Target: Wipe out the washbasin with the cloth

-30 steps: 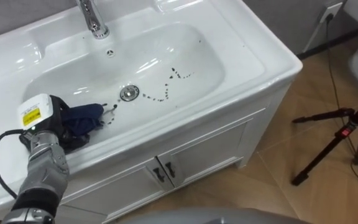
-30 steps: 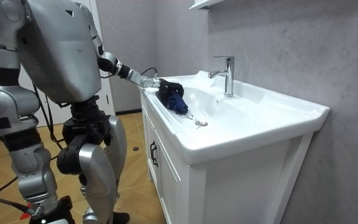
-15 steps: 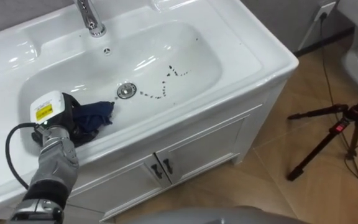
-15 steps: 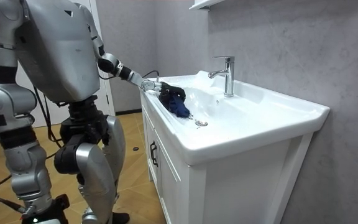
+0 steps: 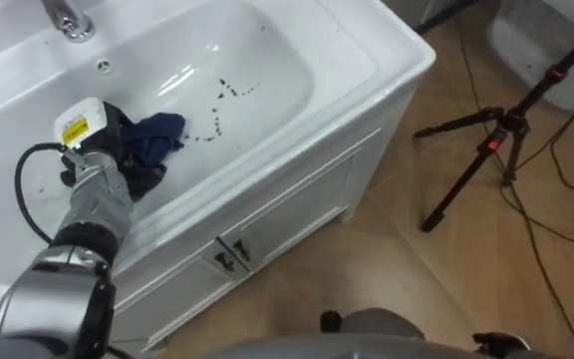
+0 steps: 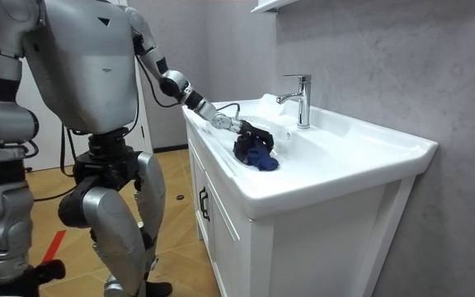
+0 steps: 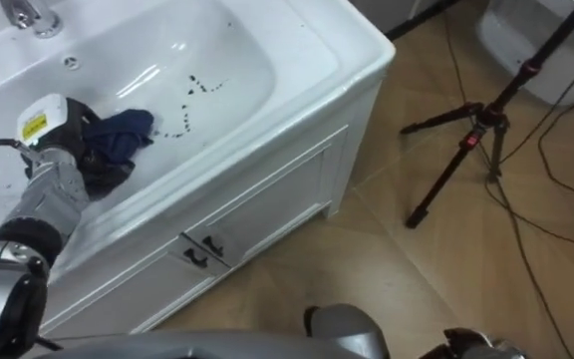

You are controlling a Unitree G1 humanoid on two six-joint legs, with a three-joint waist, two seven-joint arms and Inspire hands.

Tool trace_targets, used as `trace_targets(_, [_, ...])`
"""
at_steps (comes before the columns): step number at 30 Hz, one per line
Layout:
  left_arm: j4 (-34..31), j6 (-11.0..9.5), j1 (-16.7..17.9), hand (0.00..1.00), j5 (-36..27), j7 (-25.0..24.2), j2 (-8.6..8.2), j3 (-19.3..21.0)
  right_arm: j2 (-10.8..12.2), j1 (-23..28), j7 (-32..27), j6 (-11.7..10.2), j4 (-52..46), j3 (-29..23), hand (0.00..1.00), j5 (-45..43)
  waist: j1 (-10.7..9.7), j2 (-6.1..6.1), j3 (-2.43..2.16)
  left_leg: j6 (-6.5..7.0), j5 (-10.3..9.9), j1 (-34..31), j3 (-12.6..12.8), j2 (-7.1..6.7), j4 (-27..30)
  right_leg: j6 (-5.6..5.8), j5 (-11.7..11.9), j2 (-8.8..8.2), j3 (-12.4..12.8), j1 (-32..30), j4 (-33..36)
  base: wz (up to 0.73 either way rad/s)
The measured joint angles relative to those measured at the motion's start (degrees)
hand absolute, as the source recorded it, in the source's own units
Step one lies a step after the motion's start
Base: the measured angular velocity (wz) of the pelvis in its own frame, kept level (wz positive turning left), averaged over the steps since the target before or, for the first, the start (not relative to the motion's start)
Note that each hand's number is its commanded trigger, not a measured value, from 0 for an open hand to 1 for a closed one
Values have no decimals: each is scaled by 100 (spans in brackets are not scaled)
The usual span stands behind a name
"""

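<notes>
White ceramic is what the left eye view gives most of: the basin [image 5: 302, 55] sits on a cabinet [image 5: 267, 224], with the faucet [image 5: 68, 18] at its back edge. A trail of dark specks [image 5: 222, 98] crosses the bowl. The left hand [image 5: 111, 152] is set down inside the bowl, its fingers curled into a dark blue cloth [image 5: 159, 133]. The cloth is bunched ahead of the hand, and its front edge lies just beside the nearest specks. The wiping stroke is judged to be under way with the trail not yet cleared. It would be done best with the cloth pressed flat to the ceramic and drawn along the line of specks, not across it, so that nothing is pushed aside.

From the room view, the robot is seen standing at the cabinet's front, its left arm reaching out over the rim. The left hand [image 6: 250, 132] is down in the bowl on the cloth [image 6: 261, 157], with the faucet [image 6: 301, 97] well beyond it. The right hand [image 6: 31, 272] hangs low at the room view's left — its state cannot be told.

In the right eye view the cloth [image 7: 123, 133] is again clamped by the left hand [image 7: 76, 140]. The specks [image 7: 192, 100] curve up the bowl's far slope, so the wrist would have to follow that curve for contact to be held — a loose bunch may skip over them.
</notes>
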Motion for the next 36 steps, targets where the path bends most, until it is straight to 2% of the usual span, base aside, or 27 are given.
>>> trace_targets(3, [229, 11, -343, 100, -408, 68, 29, -8, 0, -53, 0, -1, 20, 7, 0, 0, -28, -56, 20, 1, 0, -130, 375, 22, 2, 17, 41, 59, 240, -265, 99, -39])
trace_targets(4, [228, 11, -364, 100, -455, 103, 16, -7, 2, -62, -3, -8, 19, 7, 0, -17, -36, -62, 21, 1, 0, -152, 416, 27, 3, 20, 61, 72, 284, -296, 88, -33])
trace_targets(6, [233, 10, -460, 100, -647, 169, 23, -6, 9, -147, -3, -4, 40, 4, 0, -62, -185, -77, 25, 2, 1, -242, 481, 30, 17, 27, 94, 81, 321, -403, 109, -13])
trace_targets(9, [253, 9, -678, 100, -730, 251, -48, -56, 17, -218, -20, -7, 40, 22, 0, -4, -237, -145, 69, 18, 10, -287, 596, 27, 43, 49, 118, 123, 507, -527, 190, -19])
trace_targets(13, [348, 7, -871, 100, -891, 430, -117, -138, 21, -290, -61, -11, 24, 75, 0, 31, -382, -179, 89, 20, 7, -281, 656, 40, 66, 62, 175, 181, 691, -542, 179, -20])
trace_targets(14, [369, 7, -906, 100, -891, 465, -114, -140, 20, -293, -62, -10, 22, 75, 0, 17, -422, -151, 73, 31, -2, -292, 739, 56, 66, 64, 193, 197, 725, -569, 185, -13])
trace_targets(17, [372, 88, -973, 100, -1117, 548, -24, -362, 15, -310, -60, 16, 5, 73, 0, -9, -617, -119, 65, 48, -14, -376, 799, 67, 81, 69, 222, 199, 723, -629, 218, -3])
trace_targets(20, [372, 120, -1079, 100, -1180, 548, -42, -489, -10, -227, -72, 30, 3, 73, 0, -69, -699, -67, 69, 50, -14, -384, 825, 67, 83, 75, 264, 194, 722, -631, 199, -2])
trace_targets(23, [419, 123, -1125, 100, -1571, 640, -76, -525, -27, -251, -77, 30, 11, 75, 0, -60, -802, 34, 73, 62, -21, -371, 869, 55, 71, 93, 288, 190, 757, -624, 181, -7])
trace_targets(25, [476, 135, -1182, 100, -1874, 681, -96, -643, -26, -254, -81, 14, 28, 129, 0, -54, -823, 55, 88, 69, -25, -367, 899, 48, 70, 105, 295, 186, 776, -636, 201, -6])
trace_targets(26, [465, 156, -1226, 100, -2149, 690, -98, -789, -26, -270, -84, 14, 20, 199, 0, -61, -826, 78, 75, 72, -23, -374, 917, 40, 65, 114, 289, 190, 784, -689, 216, 0])
trace_targets(27, [464, 210, -1316, 100, -2384, 710, -99, -955, -27, -302, -92, 15, 31, 239, 0, -77, -832, 76, 84, 95, -11, -403, 918, 24, 55, 125, 290, 190, 784, -720, 218, 0])
trace_targets(30, [426, 291, -1533, 100, -2582, 751, -133, -1209, -39, -363, -139, 16, 74, 247, 0, -102, -851, 110, 72, 140, 0, -486, 917, -10, 68, 169, 317, 170, 825, -790, 213, 2])
trace_targets(36, [189, 323, -1650, 100, -2913, 926, -298, -1251, -67, -360, -263, 71, 61, 382, 0, -93, -857, 161, 70, 256, -26, -564, 906, -66, 97, 275, 373, 106, 892, -800, 182, 0])
